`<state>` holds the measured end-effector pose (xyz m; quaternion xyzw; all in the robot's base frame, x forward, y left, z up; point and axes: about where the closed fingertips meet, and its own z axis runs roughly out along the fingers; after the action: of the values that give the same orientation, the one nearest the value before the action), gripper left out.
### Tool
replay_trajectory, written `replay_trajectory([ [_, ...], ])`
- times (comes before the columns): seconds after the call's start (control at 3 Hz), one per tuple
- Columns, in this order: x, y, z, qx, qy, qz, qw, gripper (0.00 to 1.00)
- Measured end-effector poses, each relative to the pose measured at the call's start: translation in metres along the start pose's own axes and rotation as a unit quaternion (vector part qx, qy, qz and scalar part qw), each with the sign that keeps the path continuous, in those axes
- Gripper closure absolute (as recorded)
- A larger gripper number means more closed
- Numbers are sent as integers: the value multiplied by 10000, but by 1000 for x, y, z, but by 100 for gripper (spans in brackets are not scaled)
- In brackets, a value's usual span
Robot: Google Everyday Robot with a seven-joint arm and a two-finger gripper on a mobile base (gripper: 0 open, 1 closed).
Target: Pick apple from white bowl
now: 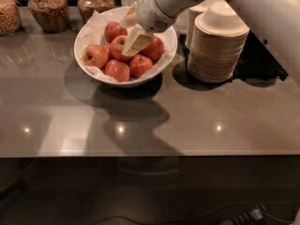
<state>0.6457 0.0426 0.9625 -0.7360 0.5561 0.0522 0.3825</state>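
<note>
The white bowl (pixel 165 60), lined with crinkled white paper, sits at the back of the grey counter and holds several red apples. The apple (pixel 117 48) with the pale yellow-orange blush lies near the bowl's middle. My gripper (pixel 133 30) hangs over the bowl's middle from the upper right, with the white arm behind it. Its two cream fingers are apart: one fingertip (pixel 137 41) is low against the blushed apple's right side, the other sits higher, towards the back. It holds nothing.
Two tall stacks of cream disposable bowls (pixel 218 46) stand just right of the white bowl. Glass jars (pixel 47 11) of dry goods line the back left. A dark tray (pixel 262 62) lies at the back right. The counter's front edge runs across the lower part of the view.
</note>
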Motion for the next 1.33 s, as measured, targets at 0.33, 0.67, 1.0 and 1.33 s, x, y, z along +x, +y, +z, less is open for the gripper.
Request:
replay_trajectory([
  [0.33,3,-5,21,-90,-45,-9,9999,18],
  [0.67,7,-8,37,-181,-53,-2,9998,16],
  [1.0,10,-8,50,-245,-53,14,9997,18],
  [1.33,16,-6,57,-296,-14,56,9995,37],
])
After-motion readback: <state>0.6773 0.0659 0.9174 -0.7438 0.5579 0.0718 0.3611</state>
